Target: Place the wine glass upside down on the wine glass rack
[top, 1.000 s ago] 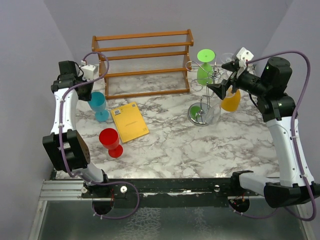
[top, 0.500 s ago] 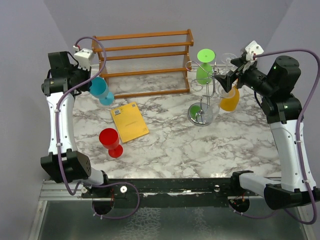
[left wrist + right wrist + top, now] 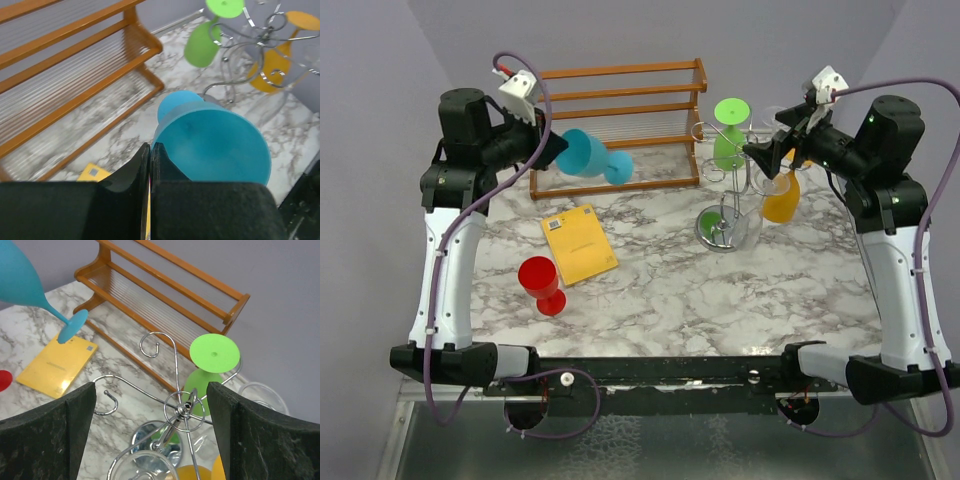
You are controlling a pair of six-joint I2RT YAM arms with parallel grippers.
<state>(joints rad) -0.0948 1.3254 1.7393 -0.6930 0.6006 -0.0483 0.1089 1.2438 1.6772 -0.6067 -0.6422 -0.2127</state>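
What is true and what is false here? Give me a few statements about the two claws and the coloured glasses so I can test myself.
1. The left gripper holds the blue wine glass up in the air. True.
2. The red glass sits on the table beside the yellow booklet. True.
3. The green wine glass stands upright on the table. False: it hangs upside down from the silver wire rack.
4. The right gripper is clamped on a glass. False: its jaws are open above the silver wire rack and hold nothing.
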